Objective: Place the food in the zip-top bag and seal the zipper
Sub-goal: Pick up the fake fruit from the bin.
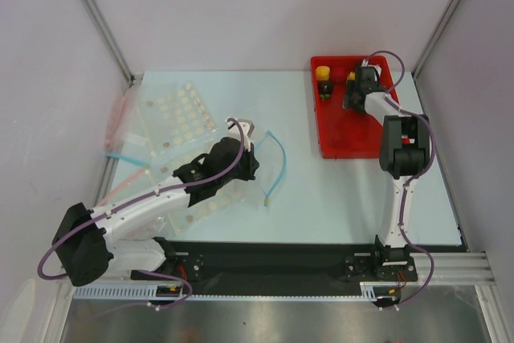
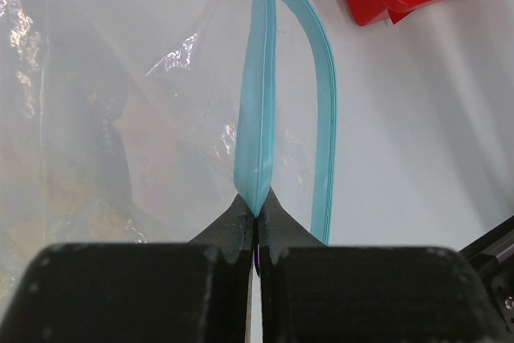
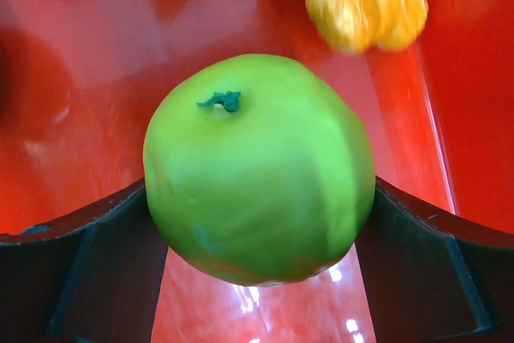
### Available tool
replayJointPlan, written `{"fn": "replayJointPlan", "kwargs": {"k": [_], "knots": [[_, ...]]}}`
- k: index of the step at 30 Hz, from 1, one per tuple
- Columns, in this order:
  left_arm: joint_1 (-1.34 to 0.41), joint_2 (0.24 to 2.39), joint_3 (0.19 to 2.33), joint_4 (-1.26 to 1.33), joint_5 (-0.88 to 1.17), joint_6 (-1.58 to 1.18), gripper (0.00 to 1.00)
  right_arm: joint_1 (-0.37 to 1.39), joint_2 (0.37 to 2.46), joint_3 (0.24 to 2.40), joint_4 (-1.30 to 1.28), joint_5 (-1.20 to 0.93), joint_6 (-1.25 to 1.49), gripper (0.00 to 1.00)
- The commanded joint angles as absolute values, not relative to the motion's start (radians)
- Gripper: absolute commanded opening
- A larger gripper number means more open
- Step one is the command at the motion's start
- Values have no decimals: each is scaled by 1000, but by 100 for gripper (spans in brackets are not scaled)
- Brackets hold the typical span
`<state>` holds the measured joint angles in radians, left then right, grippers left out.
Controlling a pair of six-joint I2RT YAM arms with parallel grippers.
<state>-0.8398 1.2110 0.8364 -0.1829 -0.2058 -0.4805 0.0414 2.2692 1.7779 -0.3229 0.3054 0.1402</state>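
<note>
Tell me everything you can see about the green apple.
The green apple is a round, bright green toy fruit with a smooth, glossy skin that looks like plastic, and a small dark green stem stub on top. It sits stem-up between the two dark fingers of the right pincer, which touch its left and right sides. It is over the shiny floor of the red tray. Whether it rests on the floor or is lifted cannot be told. An orange bunch lies beyond it, apart.
</note>
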Motion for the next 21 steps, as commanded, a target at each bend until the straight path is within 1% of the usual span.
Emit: {"fn": "replayJointPlan", "kwargs": {"k": [1, 5, 10, 15, 18, 21], "knots": [[-838, 1229, 865, -169, -196, -482, 0, 70, 2134, 1677, -206, 301, 120, 45], [-838, 1241, 870, -172, -192, -479, 0, 115, 2011, 1528, -111, 330, 101, 45], [-838, 1265, 870, -161, -184, -483, 0, 170, 1853, 1410, -63, 370, 78, 41], [-838, 1279, 884, -175, -187, -479, 0, 228, 1738, 1296, -49, 412, 81, 40], [-838, 1266, 881, -176, -187, -485, 0, 293, 1652, 1203, 26, 455, 69, 40], [-838, 1253, 876, -178, -195, -489, 0, 336, 1591, 1151, 48, 466, 90, 40]]}}
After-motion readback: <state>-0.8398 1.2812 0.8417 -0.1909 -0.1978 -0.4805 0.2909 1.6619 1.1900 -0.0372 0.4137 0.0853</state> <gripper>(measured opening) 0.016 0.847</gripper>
